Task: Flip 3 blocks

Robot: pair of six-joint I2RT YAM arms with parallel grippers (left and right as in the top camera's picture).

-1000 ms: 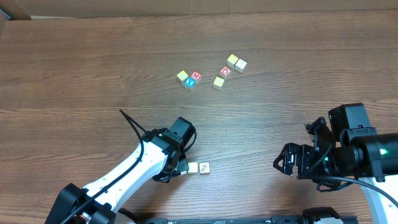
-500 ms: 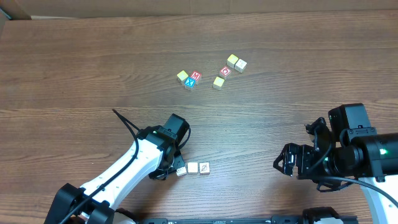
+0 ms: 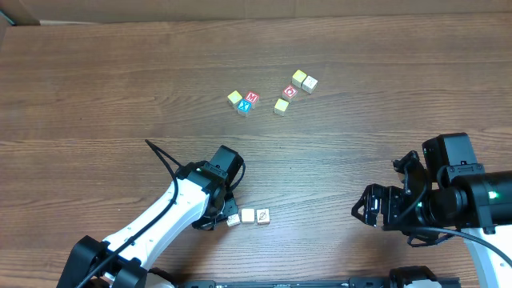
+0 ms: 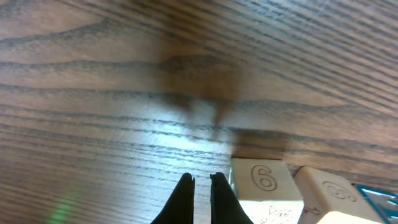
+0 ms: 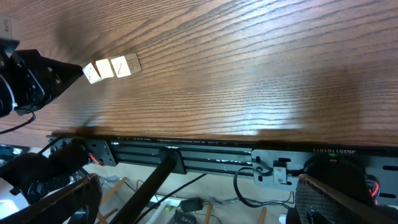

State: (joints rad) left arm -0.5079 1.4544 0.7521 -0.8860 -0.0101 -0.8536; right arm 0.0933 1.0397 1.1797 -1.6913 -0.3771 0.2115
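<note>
Three pale blocks lie in a row near the table's front edge: the left block (image 3: 233, 219), the middle block (image 3: 248, 215) and the right block (image 3: 262, 215), which bears a reddish diagonal mark. My left gripper (image 3: 225, 216) is shut and empty, its tips just left of the row. In the left wrist view the left gripper (image 4: 201, 182) stands beside a block showing a "6" (image 4: 264, 180), with another block (image 4: 329, 194) further right. The right wrist view shows the row of blocks (image 5: 104, 68) at far left. My right gripper (image 3: 376, 211) hangs open over the table's front right.
A cluster of cubes sits at the back centre: a yellow cube (image 3: 234, 98), the red "M" cube (image 3: 252, 97), the blue "X" cube (image 3: 245, 106), another yellow cube (image 3: 281, 106), the red "O" cube (image 3: 290, 91) and a pair of pale cubes (image 3: 304, 80). The table's front edge (image 5: 186, 134) lies below the right gripper.
The left arm has drawn back to the left, uncovering the left block of the row. Over the last half second the left gripper moved only slightly. The right arm is still.
</note>
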